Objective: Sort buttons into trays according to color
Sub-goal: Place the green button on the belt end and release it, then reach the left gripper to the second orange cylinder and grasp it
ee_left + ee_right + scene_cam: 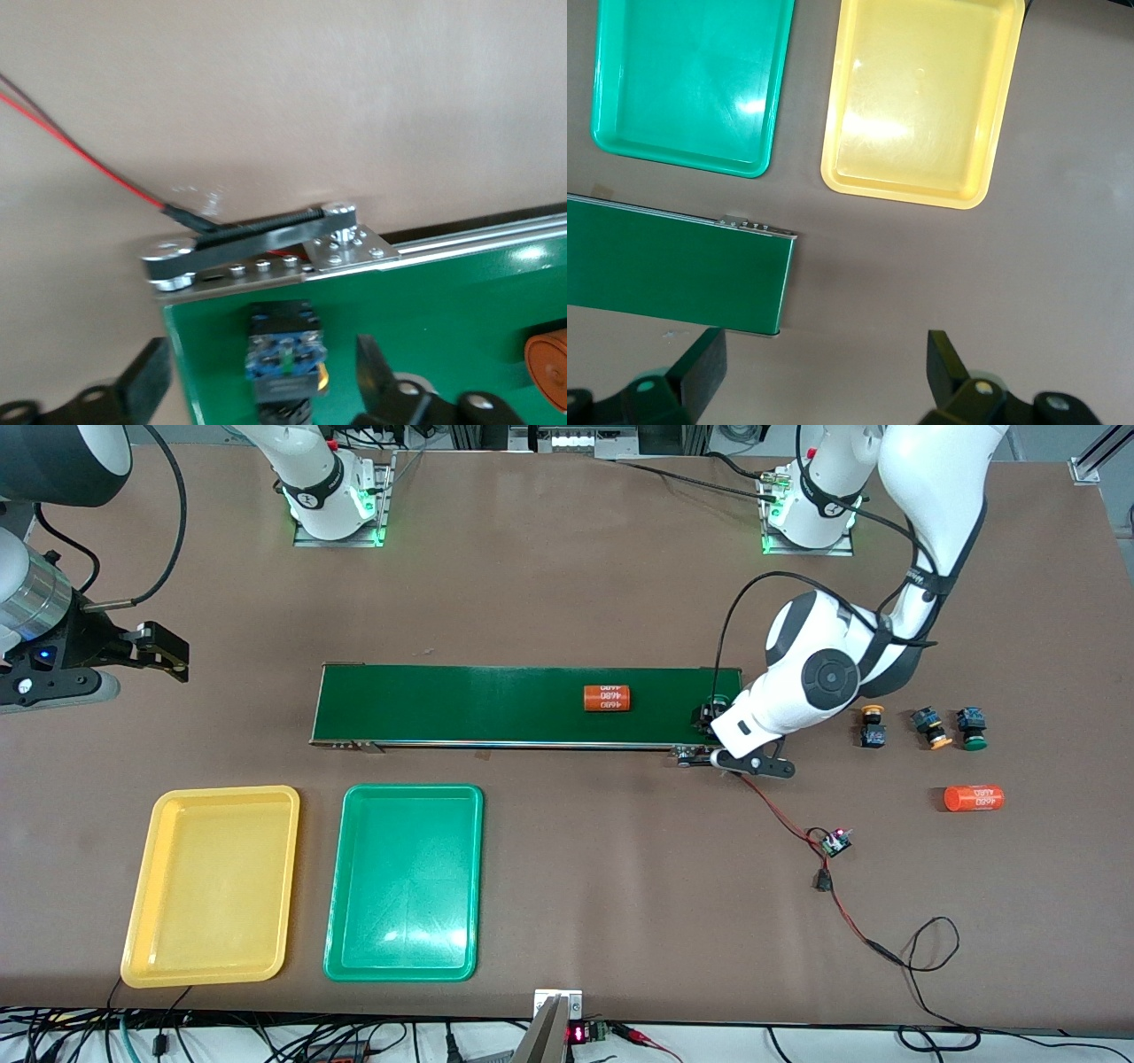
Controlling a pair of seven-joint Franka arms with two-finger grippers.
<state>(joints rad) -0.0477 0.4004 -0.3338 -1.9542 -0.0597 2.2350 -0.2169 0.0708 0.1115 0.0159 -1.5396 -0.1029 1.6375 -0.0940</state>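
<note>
1. Left tool (pixel 257 390) low over the dark-green conveyor belt (pixel 496 704), at the belt's end toward the left arm's end of the table. Fingers spread apart, released, gripping nothing.
2. One small push-button switch with black-and-blue blocky body (pixel 285 359) lying on the belt surface directly between the spread fingers, apart from both. Cap colour not readable from the left wrist view; mostly hidden by the arm in the front view.
3. Three more switches on the brown table (pixel 567 584), near the left arm's end: yellow-capped switch (pixel 873 726), second yellow-capped switch (pixel 930 726), green-capped switch (pixel 972 729), side by side in a row.
4. Right tool (pixel 824 381) high over bare table near the belt's other end, fingers wide apart, empty; arm waiting.
5. Shallow yellow plastic tray (pixel 213 797) and shallow green plastic tray (pixel 412 793) side by side, nearer the front camera than the belt; both without switches.
6. Key relation, judged: remaining switches lie toward the left arm's end from the left tool; left arm clearly nearer them. Trays near the right arm.
7. Orange cylinder (pixel 607 698) mid-belt; second orange cylinder (pixel 973 798) on table.
</note>
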